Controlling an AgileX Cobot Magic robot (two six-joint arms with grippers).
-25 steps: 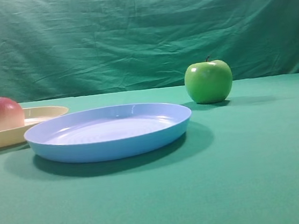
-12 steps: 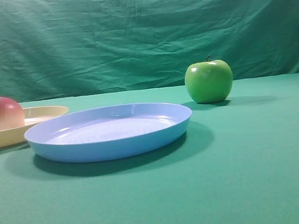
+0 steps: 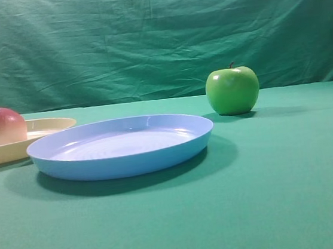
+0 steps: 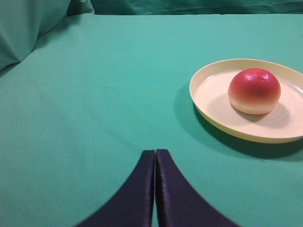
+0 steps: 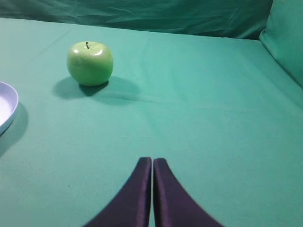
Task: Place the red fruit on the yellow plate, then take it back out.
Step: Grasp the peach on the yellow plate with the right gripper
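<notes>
Both claws, left (image 4: 155, 156) and right (image 5: 152, 163), hang pressed together over green cloth (image 3: 283, 195), backed by seemingly matching wrinkled drape (image 3: 144, 37).

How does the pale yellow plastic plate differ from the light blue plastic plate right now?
The pale yellow plastic plate holds the rounded red fruit; the light blue plastic plate holds nothing. In the exterior view the yellow plate lies farther left, behind the blue plate's rim. Both are round, shallow and low-rimmed.

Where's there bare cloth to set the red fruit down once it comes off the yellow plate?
Bare cloth lies left of the yellow plate, ahead of the shut left hand. The red fruit sits in that plate. More room lies right of the green apple. It's crowded where the blue plate nears the yellow one.
</notes>
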